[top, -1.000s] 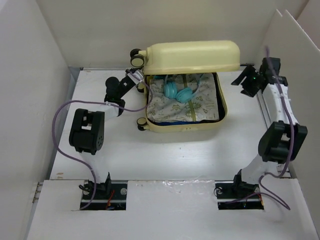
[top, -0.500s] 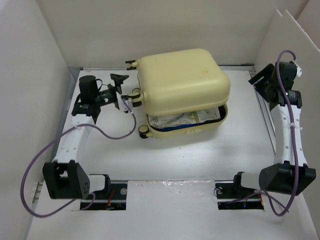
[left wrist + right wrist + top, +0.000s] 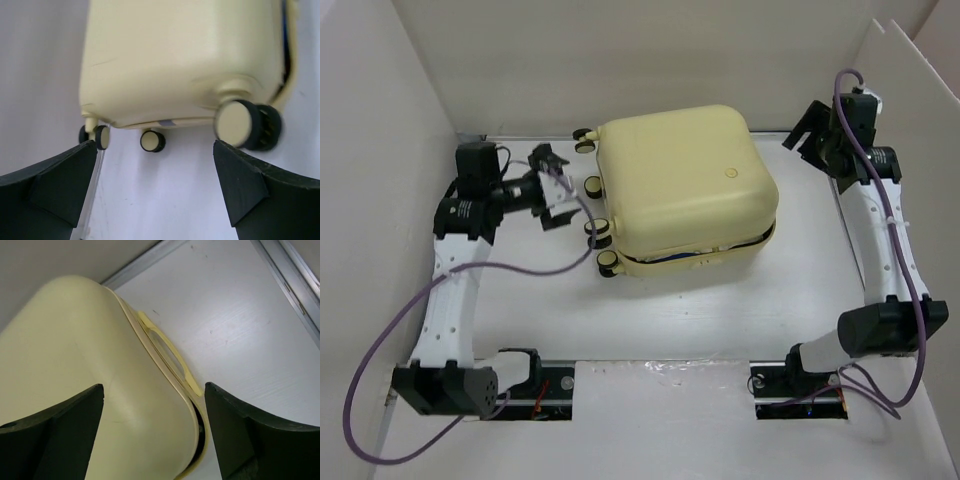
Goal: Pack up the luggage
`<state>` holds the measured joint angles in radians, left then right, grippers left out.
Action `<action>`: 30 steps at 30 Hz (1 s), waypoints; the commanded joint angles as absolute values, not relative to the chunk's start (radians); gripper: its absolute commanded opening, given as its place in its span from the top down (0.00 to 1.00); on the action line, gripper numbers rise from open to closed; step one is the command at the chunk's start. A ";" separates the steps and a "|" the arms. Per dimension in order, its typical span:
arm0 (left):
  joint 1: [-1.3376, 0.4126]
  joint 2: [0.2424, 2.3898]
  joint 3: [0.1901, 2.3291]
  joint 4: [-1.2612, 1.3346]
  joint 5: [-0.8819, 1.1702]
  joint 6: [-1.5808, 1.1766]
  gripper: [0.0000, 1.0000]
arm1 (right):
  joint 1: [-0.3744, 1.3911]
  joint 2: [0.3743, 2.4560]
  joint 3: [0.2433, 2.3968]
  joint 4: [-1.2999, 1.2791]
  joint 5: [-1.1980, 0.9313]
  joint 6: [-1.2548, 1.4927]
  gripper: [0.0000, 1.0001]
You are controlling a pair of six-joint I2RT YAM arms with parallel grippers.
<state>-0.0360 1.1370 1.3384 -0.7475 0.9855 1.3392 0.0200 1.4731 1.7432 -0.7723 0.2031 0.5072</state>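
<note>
Luggage [image 3: 692, 262] is seen lying flat between the grippers, lid [image 3: 685, 175] lowered, with a slim gap left along its near seam. Left gripper [image 3: 558, 188] is held wide open beside its wheels [image 3: 603, 228], not touching. Right gripper [image 3: 801, 127] is spread open off its far right corner, empty. Judged: the lid should be pressed down evenly.

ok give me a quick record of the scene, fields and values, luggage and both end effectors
luggage: pale yellow, lying flat on the table, folded down nearly shut
seam: thin gap along the near edge, something blue showing in it
wheels: on the side facing the left arm
handle: on the side facing the right arm
left end effector: open, empty, beside the wheels, not touching
right end effector: open, empty, raised off the far right corner, apart from the luggage
</note>
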 commanded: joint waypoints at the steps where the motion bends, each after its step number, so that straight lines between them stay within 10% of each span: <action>1: -0.038 1.277 1.410 -0.359 0.902 0.717 0.00 | -0.004 1.447 1.689 -0.859 0.183 0.497 0.14; 8: -0.020 1.529 1.498 -0.014 0.635 0.370 0.12 | -0.169 1.258 1.366 -0.744 -0.001 0.568 0.14; 19: -0.024 2.072 2.127 -0.407 0.769 0.811 0.00 | -0.206 1.348 1.163 -0.703 -0.092 0.575 0.12; 30: 0.000 2.135 2.119 -0.736 0.959 1.298 0.02 | -0.195 1.361 1.029 -0.617 -0.140 0.659 0.12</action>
